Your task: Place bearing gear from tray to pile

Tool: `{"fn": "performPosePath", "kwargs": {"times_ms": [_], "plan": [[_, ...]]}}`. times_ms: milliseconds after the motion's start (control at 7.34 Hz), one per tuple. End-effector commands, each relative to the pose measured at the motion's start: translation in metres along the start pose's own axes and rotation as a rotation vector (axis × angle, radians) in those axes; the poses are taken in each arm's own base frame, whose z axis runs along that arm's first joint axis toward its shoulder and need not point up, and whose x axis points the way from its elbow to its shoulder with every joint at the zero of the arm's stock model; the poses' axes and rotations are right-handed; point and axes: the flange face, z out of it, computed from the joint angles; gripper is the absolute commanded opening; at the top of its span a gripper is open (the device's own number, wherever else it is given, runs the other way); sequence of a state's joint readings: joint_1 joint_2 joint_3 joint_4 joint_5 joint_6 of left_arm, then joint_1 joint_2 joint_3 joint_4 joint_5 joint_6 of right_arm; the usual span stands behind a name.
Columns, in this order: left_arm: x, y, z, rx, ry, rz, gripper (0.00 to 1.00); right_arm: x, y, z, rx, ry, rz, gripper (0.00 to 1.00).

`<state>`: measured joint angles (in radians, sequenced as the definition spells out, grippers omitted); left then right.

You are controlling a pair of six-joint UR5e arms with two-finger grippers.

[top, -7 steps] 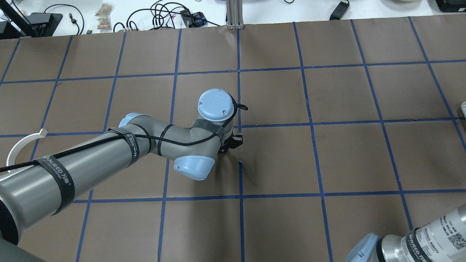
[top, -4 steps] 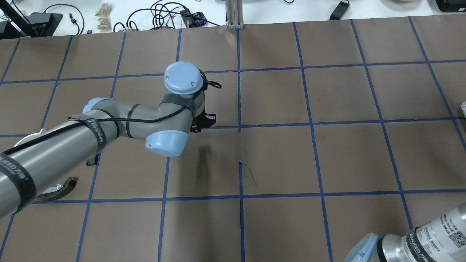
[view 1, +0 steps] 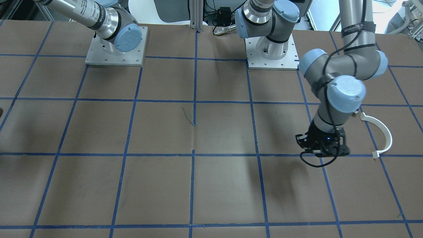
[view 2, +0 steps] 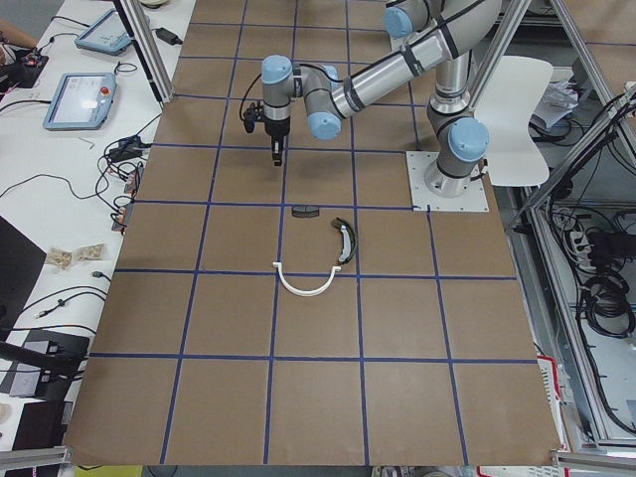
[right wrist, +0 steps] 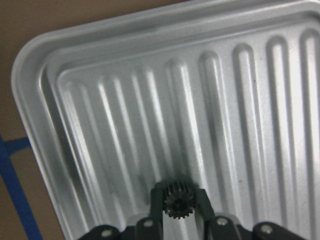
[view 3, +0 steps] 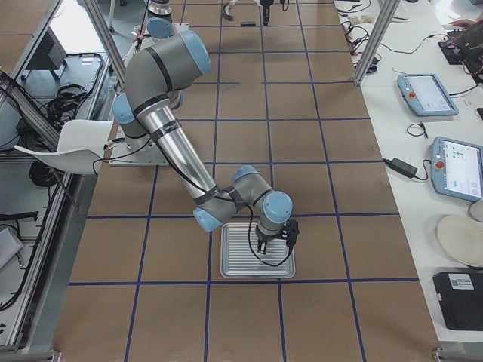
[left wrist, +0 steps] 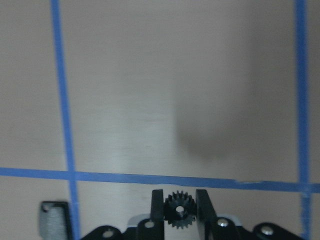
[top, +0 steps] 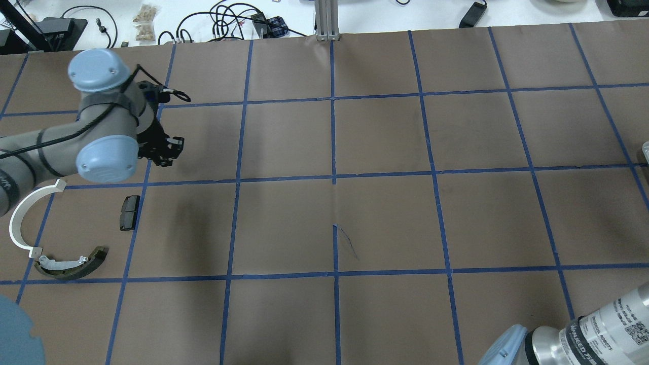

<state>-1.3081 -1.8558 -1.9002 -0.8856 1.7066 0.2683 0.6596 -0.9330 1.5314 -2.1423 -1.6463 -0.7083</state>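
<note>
Gear [left wrist: 180,206] is pinched across its teeth in the left gripper [left wrist: 179,196], bore facing the wrist camera, fingers narrow with no slack. That grip likely stops it rolling out in transit. It hangs above the table, just past the pad [top: 129,213] on the side away from the robot, not touching anything. Pile is the pad, with the half-ring [top: 14,218] and the olive shoe [top: 76,264] near it toward the robot's left, all loose on the paper, the half-ring and the shoe touching at their ends. Judged step: carry is nearly over and the gear is not set down yet; next comes lowering beside the pad and letting go. Tray [right wrist: 30,100] is well apart from the pad, at the robot's right end. The right gripper [right wrist: 178,192] sits low over it, closing on a second gear [right wrist: 178,199]; cannot tell if that one is clear of the ribs. Visible tray floor shows no other loose parts.
</note>
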Motion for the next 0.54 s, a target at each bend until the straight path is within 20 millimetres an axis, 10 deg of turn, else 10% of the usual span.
{"fn": "performPosePath", "kwargs": {"times_ms": [0,272,408], "plan": [[-0.136,0.024,0.04,-0.062,0.031,0.063,0.0,0.003,0.001,-0.004,-0.023,0.026,-0.031,0.0],[-0.165,0.039,0.062,-0.095,0.048,0.123,0.0,0.009,-0.002,-0.026,-0.005,0.057,-0.029,0.0],[-0.161,0.045,0.069,-0.108,0.058,0.124,0.37,0.009,-0.004,-0.041,-0.007,0.049,-0.03,0.0]]}}
